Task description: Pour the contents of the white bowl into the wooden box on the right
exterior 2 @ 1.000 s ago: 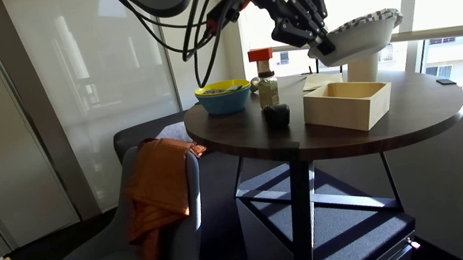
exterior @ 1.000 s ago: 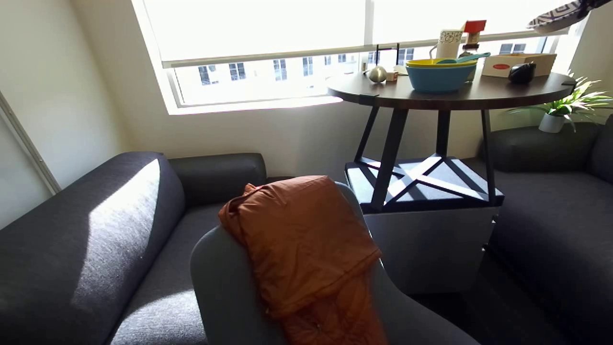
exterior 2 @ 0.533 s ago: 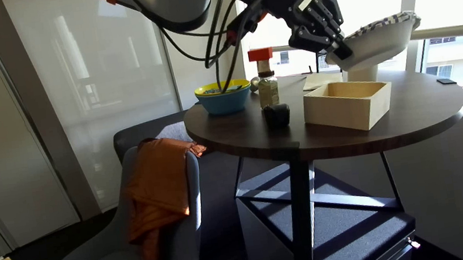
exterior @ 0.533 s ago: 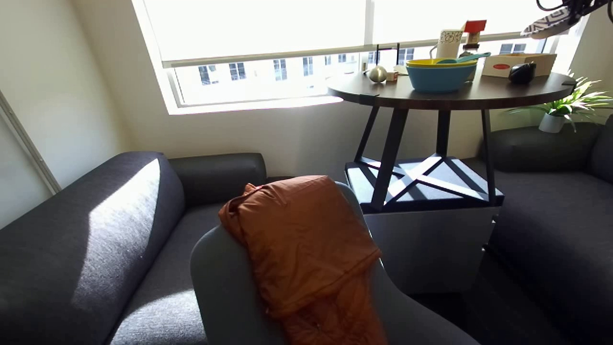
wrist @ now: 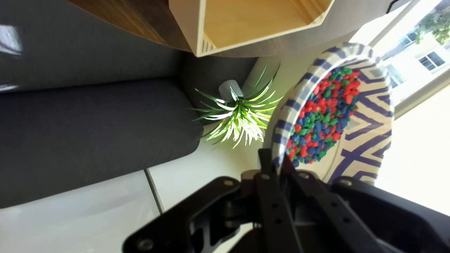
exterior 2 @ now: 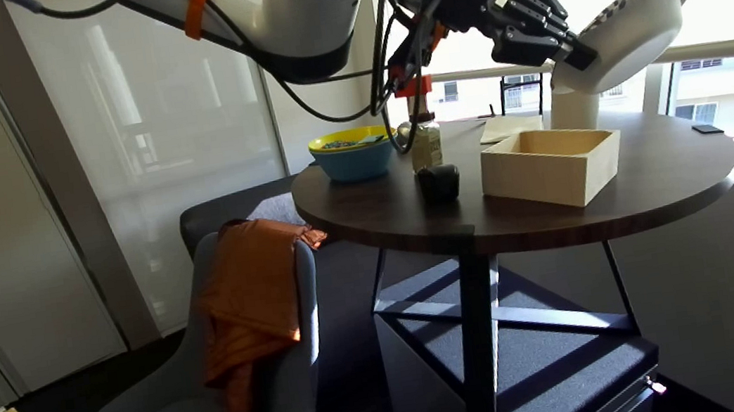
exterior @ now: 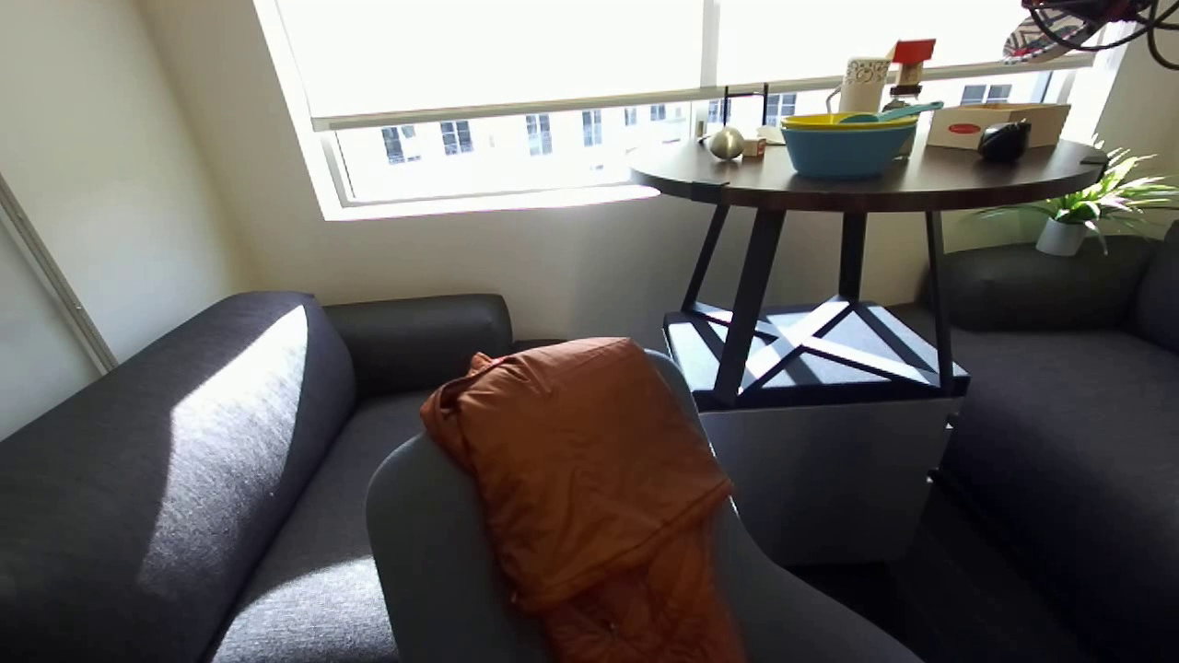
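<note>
The white bowl [exterior 2: 643, 38] is patterned blue inside and holds red, green and blue pebbles [wrist: 321, 116]. It also shows in an exterior view [exterior: 1045, 41], partly behind cables. My gripper [wrist: 276, 163] is shut on its rim, one finger inside and one outside. In an exterior view the gripper [exterior 2: 579, 54] holds the bowl in the air, tilted, with the gripped side low. The wooden box [exterior 2: 536, 173] stands on the table below and to the left of the bowl there. It also shows in an exterior view [exterior: 1036, 124]. Its bare wooden floor shows in the wrist view [wrist: 260, 21].
A blue bowl [exterior 2: 354, 165] with a yellow bowl [exterior 2: 386, 132] in it, a red-capped bottle [exterior 2: 426, 145] and a black object [exterior 2: 438, 184] stand left of the box on the round table [exterior 2: 673, 158]. A white cup [exterior 2: 571, 112] stands behind the box, just under the held bowl.
In an exterior view the gripper and bowl have moved right over the last second. The bowl has tilted more, its far side rising. The pebbles are still in it.
</note>
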### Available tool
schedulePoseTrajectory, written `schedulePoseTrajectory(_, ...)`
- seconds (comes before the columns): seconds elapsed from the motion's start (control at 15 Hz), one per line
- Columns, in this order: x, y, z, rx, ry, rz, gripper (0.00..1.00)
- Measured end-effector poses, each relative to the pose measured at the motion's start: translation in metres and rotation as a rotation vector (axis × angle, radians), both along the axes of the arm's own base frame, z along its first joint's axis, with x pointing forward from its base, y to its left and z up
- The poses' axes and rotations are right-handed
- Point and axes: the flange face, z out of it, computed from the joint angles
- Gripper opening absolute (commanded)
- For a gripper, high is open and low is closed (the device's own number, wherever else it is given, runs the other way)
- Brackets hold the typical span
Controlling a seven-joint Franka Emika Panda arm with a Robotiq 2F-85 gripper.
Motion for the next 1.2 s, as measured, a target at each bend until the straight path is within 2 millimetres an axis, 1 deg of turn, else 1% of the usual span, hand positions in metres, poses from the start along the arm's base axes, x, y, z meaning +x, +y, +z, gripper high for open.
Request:
schedulePoseTrajectory(0.6, 0.0, 0.004, -0.005, -0.178, 0.175, 0.106, 0.01)
schedulePoseTrajectory(0.87, -0.004, 0.007, -0.011, -0.185, 0.239, 0.146, 0.01)
schedulePoseTrajectory(0.93, -0.006, 0.009, -0.013, -0.178, 0.253, 0.159, 0.05)
schedulePoseTrajectory(1.07, -0.011, 0.014, -0.013, -0.153, 0.266, 0.182, 0.05)
schedulePoseTrajectory(1.13, -0.014, 0.016, -0.012, -0.148, 0.267, 0.188, 0.01)
schedulePoseTrajectory(1.2, -0.015, 0.018, -0.011, -0.145, 0.266, 0.191, 0.01)
